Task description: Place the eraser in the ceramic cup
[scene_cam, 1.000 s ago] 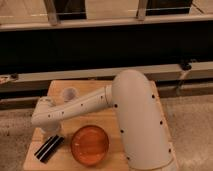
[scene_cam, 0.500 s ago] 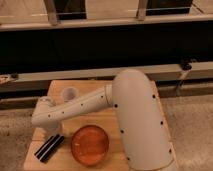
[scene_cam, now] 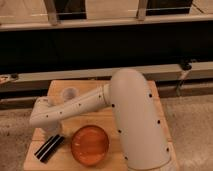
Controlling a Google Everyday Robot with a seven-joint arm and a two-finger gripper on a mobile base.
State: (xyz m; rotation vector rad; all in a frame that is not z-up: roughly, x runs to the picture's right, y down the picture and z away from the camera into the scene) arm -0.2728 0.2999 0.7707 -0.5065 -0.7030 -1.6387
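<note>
The eraser (scene_cam: 49, 148), a flat black block with pale stripes, lies on the wooden table (scene_cam: 95, 88) near its front left corner. My gripper (scene_cam: 53, 134) hangs at the end of the white arm, right over the eraser's far end, open, with nothing lifted. The ceramic cup (scene_cam: 69, 93), small, pale and round, stands upright at the back left of the table, beyond the forearm. The arm hides the table between the cup and the eraser.
A large glossy orange bowl (scene_cam: 90, 145) sits just right of the eraser at the table's front. My bulky white upper arm (scene_cam: 137, 120) covers the table's right half. A dark railing runs behind the table.
</note>
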